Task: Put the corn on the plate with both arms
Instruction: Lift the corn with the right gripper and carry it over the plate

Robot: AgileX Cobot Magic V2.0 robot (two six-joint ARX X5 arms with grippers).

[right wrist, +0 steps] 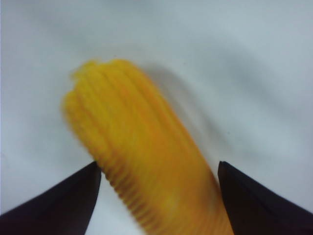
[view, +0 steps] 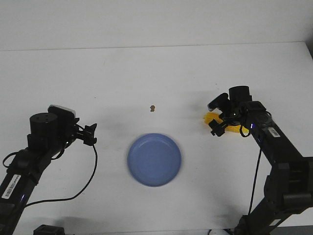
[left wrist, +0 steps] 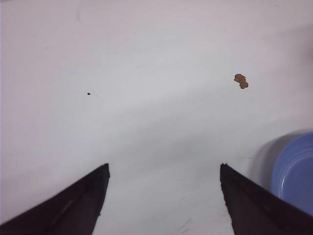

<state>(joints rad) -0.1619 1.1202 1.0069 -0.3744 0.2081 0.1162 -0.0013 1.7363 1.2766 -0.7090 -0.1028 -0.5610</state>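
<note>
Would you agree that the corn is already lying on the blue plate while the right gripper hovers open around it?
Not quite: the corn lies on the table, right of the empty plate, as the front view shows. The right gripper is indeed open around it.

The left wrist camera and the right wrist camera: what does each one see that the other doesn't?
Only the left wrist view shows the brown speck, an edge of the blue plate and a tiny black dot. Only the right wrist view shows the corn, blurred, lying between the spread fingers of the right gripper. Both share the white table and a pair of black fingers set wide apart; the left gripper has nothing between them.
</note>
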